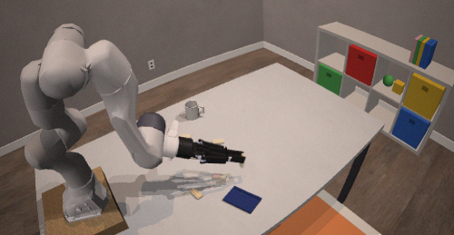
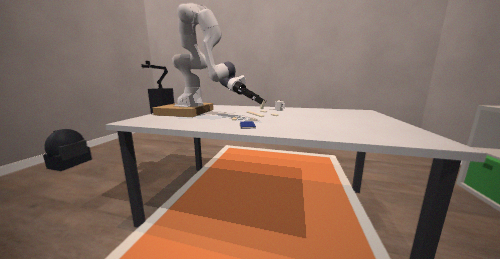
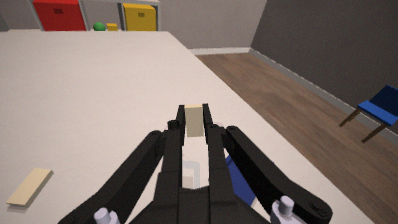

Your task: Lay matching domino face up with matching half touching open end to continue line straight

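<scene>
My jaws (image 1: pixel 244 158) (image 2: pixel 264 101): pinching one domino (image 1: pixel 242 164) (image 2: pixel 262 106) (image 3: pixel 194 123) | domino: upright, over the table (image 1: pixel 309 115) (image 2: pixel 350 127) (image 3: pixel 100 75), its face unread | turning: ease its lower edge down, release gently, withdraw clear before it tips, away from the line (image 2: pixel 255 113)

Between my jaws: one domino (image 1: pixel 242 160) (image 2: pixel 262 105) (image 3: pixel 194 121), upright, plain cream face visible in the wrist view. On the table: a row of dominoes (image 2: pixel 255 113), lying flat; nearer the blue tray, a loose domino (image 1: pixel 196 193), flat, pale tan.
</scene>
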Available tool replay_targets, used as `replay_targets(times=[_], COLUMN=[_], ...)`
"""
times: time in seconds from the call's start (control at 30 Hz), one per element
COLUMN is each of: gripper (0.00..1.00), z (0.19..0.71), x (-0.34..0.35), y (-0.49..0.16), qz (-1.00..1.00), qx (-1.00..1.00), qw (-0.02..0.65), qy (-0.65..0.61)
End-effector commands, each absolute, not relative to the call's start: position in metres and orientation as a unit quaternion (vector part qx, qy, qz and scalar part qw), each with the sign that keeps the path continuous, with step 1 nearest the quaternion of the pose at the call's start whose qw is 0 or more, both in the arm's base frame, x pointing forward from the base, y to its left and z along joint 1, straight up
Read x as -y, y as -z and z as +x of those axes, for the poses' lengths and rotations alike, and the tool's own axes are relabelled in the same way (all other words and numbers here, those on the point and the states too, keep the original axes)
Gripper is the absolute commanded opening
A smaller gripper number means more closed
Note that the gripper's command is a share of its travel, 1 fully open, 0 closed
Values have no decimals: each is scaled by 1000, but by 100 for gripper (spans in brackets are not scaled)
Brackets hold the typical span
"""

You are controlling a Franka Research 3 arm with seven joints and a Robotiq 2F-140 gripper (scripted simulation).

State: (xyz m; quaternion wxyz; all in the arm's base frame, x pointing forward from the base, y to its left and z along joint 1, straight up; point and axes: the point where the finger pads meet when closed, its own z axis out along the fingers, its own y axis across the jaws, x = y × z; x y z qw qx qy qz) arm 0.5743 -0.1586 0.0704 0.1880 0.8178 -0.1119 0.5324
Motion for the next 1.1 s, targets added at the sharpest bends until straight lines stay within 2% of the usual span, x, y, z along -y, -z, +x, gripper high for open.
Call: replay_targets(times=[0.0,1.07], gripper=[22,22], z=[580,580], x=[166,166], y=[-81,-47], qz=[766,761], qx=[106,105], qw=[99,90], qy=[-626,-634])
